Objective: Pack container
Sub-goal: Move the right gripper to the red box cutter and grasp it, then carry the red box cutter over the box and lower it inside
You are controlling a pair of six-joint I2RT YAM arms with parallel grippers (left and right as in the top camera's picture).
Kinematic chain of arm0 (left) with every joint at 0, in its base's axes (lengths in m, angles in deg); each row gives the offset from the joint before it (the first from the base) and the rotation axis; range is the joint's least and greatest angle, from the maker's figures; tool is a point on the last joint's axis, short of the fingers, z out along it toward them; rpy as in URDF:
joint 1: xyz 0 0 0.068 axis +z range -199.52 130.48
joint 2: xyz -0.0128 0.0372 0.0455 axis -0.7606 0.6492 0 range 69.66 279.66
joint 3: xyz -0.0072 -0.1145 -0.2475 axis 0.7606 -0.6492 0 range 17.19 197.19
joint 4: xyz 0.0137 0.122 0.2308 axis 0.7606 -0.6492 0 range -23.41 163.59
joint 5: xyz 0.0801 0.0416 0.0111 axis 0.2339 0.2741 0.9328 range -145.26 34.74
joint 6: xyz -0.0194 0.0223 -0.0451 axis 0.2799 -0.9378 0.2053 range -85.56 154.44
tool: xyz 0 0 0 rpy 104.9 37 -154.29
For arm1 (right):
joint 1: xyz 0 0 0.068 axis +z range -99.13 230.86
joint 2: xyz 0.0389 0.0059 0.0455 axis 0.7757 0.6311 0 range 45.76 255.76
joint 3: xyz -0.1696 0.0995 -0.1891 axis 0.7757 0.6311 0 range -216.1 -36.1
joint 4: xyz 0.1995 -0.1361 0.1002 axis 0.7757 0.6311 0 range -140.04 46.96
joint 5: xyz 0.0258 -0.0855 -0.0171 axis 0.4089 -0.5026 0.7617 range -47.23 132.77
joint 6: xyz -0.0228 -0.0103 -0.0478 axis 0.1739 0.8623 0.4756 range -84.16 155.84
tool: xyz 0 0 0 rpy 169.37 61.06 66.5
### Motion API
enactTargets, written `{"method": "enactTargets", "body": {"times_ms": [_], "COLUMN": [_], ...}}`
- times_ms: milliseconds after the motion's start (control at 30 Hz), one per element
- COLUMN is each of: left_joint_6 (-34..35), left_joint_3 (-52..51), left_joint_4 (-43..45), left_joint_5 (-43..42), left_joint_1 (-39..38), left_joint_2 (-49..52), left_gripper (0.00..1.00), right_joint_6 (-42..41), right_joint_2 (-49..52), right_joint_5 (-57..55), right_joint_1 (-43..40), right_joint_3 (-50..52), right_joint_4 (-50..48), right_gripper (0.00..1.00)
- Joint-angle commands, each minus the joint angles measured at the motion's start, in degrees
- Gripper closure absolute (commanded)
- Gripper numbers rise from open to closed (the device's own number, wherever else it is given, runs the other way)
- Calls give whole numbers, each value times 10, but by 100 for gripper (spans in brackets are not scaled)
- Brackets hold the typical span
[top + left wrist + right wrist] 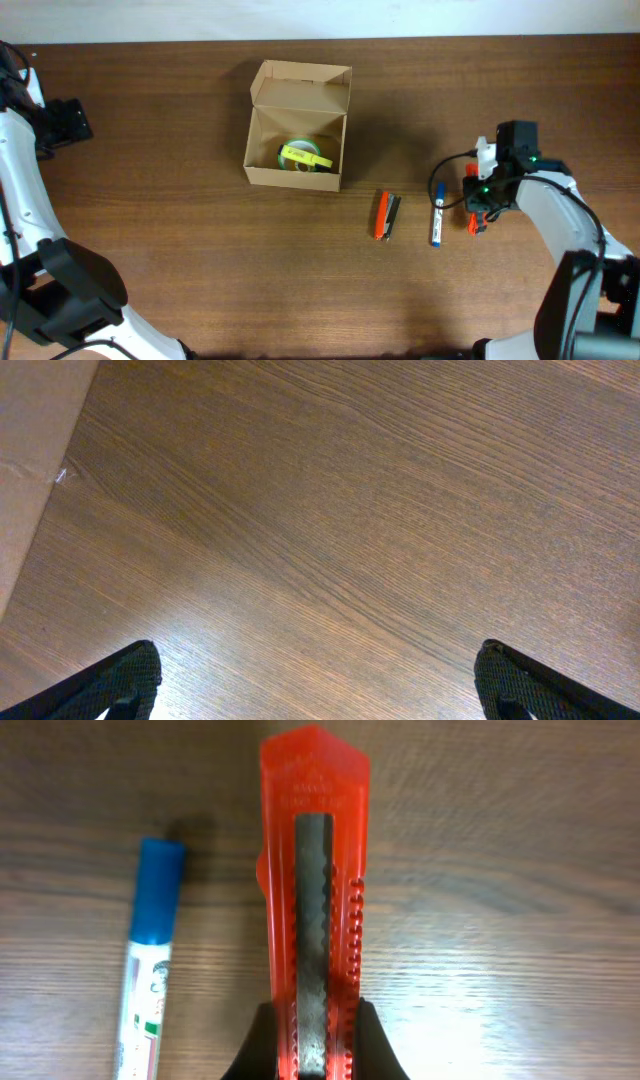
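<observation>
My right claw [312, 1045] is clamped on the orange cutter [312, 870]; the open box [292, 178] sits well off to its left, left claw [315, 678] wide.

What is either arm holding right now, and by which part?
The right gripper's fingers pinch the orange box cutter around its middle; the left gripper holds nothing.

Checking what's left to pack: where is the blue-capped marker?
In the overhead view, the marker lies on the table right of the box, between a loose orange stapler and the cutter held by the right gripper.
</observation>
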Motion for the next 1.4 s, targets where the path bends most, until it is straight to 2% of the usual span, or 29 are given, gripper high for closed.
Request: {"method": "enactTargets", "body": {"times_ms": [0, 167, 333, 533, 633, 1067, 1133, 1367], "left_joint_6": [-11, -11, -11, -11, -11, -11, -11, -11], "left_joint_3": [-5, -5, -5, -5, -5, -5, -5, -5], "left_joint_4": [0, 0, 0, 0, 0, 0, 0, 0], "left_joint_5": [-6, -6, -6, -6, -6, -6, -6, -6], "left_joint_1": [0, 0, 0, 0, 0, 0, 0, 0], "left_joint_2": [-4, -4, -4, -4, -4, -4, -4, -4], "left_gripper": [0, 0, 0, 0, 0, 0, 0, 0], "right_joint_6": [-6, 0, 31, 45, 58, 122, 151, 346], "right_joint_2": [-29, -53, -55, -54, -37, 162, 178, 186], "right_joint_5": [5, 14, 16, 16, 16, -36, -36, -35], "right_joint_1": [-4, 15, 67, 135, 167, 295, 316, 395], "right_joint_3": [-34, -97, -229, -402, -451, -465, -466, -466], "right_joint_4": [22, 77, 146, 159, 161, 177, 185, 191], "right_gripper": [97, 96, 96, 97, 96, 97, 97, 97]}}
